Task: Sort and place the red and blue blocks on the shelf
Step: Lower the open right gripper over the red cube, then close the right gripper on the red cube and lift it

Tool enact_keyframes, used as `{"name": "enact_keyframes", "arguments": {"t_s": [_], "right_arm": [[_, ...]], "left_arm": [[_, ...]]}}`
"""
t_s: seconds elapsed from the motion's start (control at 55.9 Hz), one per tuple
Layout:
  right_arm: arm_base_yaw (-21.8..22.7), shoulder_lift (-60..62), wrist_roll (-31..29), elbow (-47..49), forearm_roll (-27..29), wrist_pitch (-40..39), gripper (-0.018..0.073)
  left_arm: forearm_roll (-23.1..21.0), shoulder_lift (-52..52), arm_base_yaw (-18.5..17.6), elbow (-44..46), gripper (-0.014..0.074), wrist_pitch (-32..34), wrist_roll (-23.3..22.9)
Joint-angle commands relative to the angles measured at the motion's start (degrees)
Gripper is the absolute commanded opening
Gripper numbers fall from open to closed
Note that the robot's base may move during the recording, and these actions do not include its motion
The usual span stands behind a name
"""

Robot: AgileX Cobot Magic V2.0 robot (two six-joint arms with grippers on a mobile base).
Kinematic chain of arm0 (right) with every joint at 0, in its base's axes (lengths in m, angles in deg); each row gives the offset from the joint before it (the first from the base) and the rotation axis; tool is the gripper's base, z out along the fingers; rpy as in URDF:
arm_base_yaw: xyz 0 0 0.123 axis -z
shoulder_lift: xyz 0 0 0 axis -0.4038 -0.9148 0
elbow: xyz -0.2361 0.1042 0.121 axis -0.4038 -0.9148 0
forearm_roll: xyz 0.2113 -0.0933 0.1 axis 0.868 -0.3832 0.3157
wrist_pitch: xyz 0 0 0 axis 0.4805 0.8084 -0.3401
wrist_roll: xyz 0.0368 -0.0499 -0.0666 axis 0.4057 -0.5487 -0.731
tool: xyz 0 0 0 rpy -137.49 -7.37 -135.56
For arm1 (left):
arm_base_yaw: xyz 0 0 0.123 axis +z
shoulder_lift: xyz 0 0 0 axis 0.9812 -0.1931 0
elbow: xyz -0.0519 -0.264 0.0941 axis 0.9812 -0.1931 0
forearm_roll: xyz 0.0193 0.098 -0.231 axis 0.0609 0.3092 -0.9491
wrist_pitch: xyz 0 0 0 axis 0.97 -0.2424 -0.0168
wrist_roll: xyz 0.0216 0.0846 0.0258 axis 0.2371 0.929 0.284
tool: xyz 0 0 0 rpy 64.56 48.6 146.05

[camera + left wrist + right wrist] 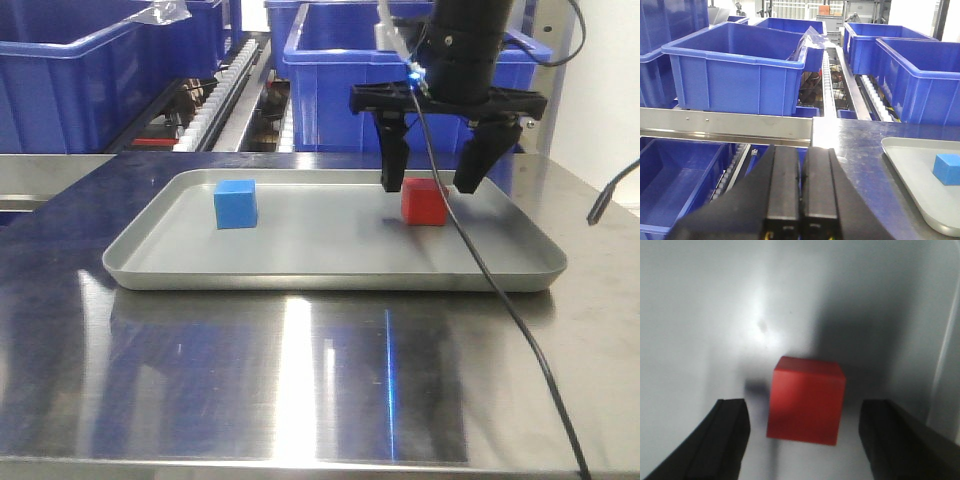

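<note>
Above the tray, the right pincer gapes astride the red block; left pincer closed, empty.

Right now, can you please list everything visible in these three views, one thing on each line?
red block: one, red, right part of tray
blue block: one, blue, left part of tray
tray: one, grey, on tabletop
tabletop: one, shiny steel
bins: several, blue, behind the table
shelf rail: one, brushed steel, before the bins
cable: one, black, crossing tray's front right
right gripper: black, open, fingers either side of red block
left gripper: black, shut, empty, facing the bins
</note>
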Motion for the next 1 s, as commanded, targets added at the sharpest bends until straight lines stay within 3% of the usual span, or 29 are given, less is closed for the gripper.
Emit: {"name": "enact_keyframes", "arguments": {"t_s": [0.0,0.161,0.375,0.697,0.983], "right_arm": [[0.3,2.6,-0.6,1.9,0.5,-1.7,0.0570],[0.3,1.5,0.1,1.9,0.5,-1.7,0.0538],[0.3,1.2,0.5,1.9,0.5,-2.4,0.0406],[0.3,2.6,0.4,1.9,0.6,-3.0,0.0405],[2.1,8.8,-11.9,0.2,0.6,-5.7,0.0405]], "left_arm": [[-0.3,1.3,0.1,-1.6,0.0080,4.5,-0.2],[-0.3,1.3,0.1,-1.6,0.0080,4.5,-0.2],[-0.3,1.3,0.1,-1.6,0.0080,4.5,-0.2],[-0.3,1.3,0.1,-1.6,0.0080,4.5,-0.2],[-0.3,1.3,0.1,-1.6,0.0079,4.5,-0.2]]}}
